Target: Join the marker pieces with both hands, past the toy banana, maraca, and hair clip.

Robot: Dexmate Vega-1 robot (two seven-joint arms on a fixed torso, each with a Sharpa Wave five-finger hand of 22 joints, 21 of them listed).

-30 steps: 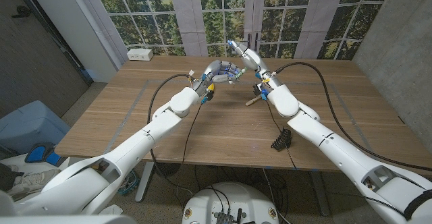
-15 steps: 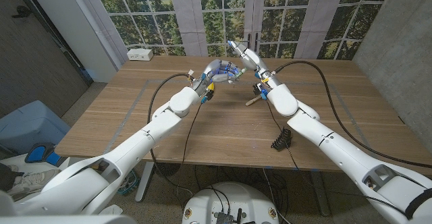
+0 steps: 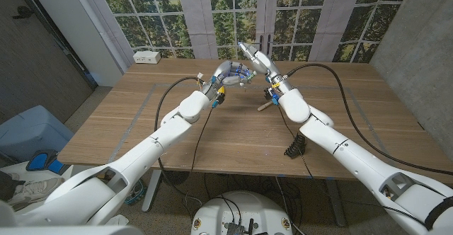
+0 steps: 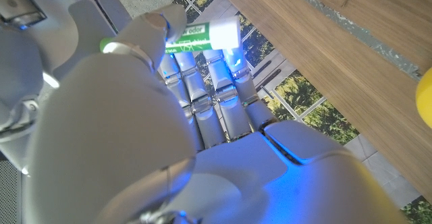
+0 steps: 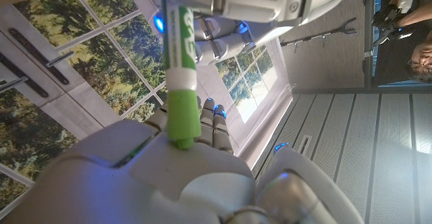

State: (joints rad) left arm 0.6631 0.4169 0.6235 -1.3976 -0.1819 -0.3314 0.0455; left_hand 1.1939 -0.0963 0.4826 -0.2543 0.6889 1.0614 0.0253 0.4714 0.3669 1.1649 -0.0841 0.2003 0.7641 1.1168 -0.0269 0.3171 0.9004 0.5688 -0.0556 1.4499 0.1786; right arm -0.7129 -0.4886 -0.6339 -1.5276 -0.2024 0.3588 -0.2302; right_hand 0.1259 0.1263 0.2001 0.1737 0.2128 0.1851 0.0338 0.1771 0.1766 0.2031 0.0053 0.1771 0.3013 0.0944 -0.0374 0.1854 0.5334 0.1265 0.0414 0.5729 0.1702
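we see the wooden counter (image 3: 233,132) running back to the window wall, with both arms raised over its far middle. the left hand (image 3: 233,74) is curled around the marker body (image 4: 202,35), a white barrel with a green label; in the left wrist view we can read "odor" on that label, and the smaller print under it is too blurred for us to make out. the right hand (image 3: 256,58) stands just beside the left one, and in the right wrist view (image 5: 169,177) its fingers are open near the green cap (image 5: 181,116), which sits on the end of the marker barrel. so only the left hand is gripping, and the marker pieces meet between the hands, held up in the air above the far middle of the counter. the vertical writing on the barrel in the right wrist view is too skewed for us to read.

on the counter below the hands, the toy banana (image 3: 220,97) shows yellow beside the left forearm, and the maraca (image 3: 265,106) lies with its wooden handle beside the right forearm. the black hair clip (image 3: 294,148) rests nearer the front edge, toward the right side. a white power strip (image 3: 147,56) sits at the far left corner; we can't read any marking on it.
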